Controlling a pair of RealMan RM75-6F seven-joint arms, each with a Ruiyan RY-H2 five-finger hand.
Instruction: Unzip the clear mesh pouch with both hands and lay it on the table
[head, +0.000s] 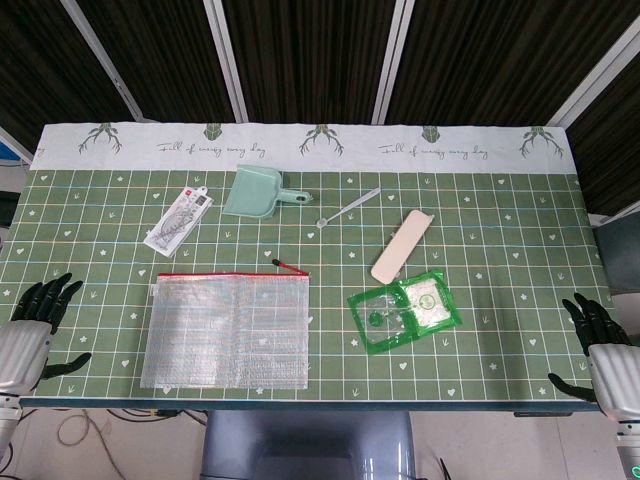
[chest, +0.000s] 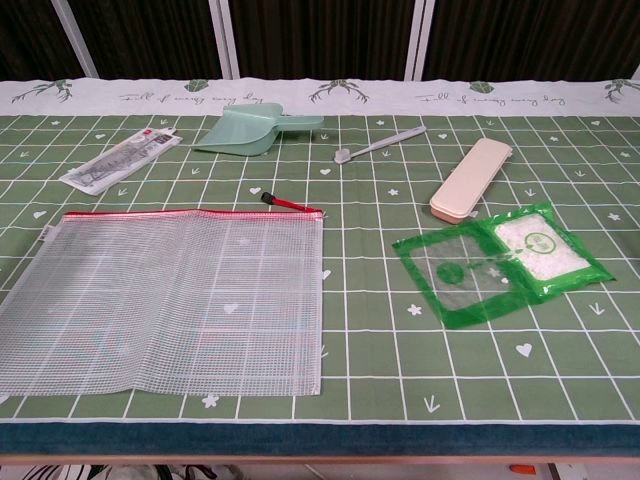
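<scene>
— Green checked cloth (head: 500, 330) is covering the whole table, with a white deer-print strip running along the far edge and dark slatted panels standing behind it.

— Where is the pouch (head: 228, 331) lying?

— Flat on the near left part of the cloth, its red zip (head: 225, 273) running along the far edge and the black pull (chest: 268, 198) sitting at the right end. From here I am not making out whether the zip is parted.

— And the hands?

— Both are hanging at the near corners, well apart from the pouch. Left hand (head: 35, 320) is showing dark fingers spread loose and grasping nothing. Right hand (head: 598, 345) is doing the same, fingers apart and empty.

— What else is sitting there?

— Mint scoop (head: 258, 192) is lying toward the far side, with a flat printed packet (head: 178, 221) left of it and a pale spoon (head: 348, 209) right of it. Cream case (head: 402, 245) is lying slantwise right of centre, and a green packet (head: 404, 310) is lying just nearer than it, almost touching its near end.
</scene>
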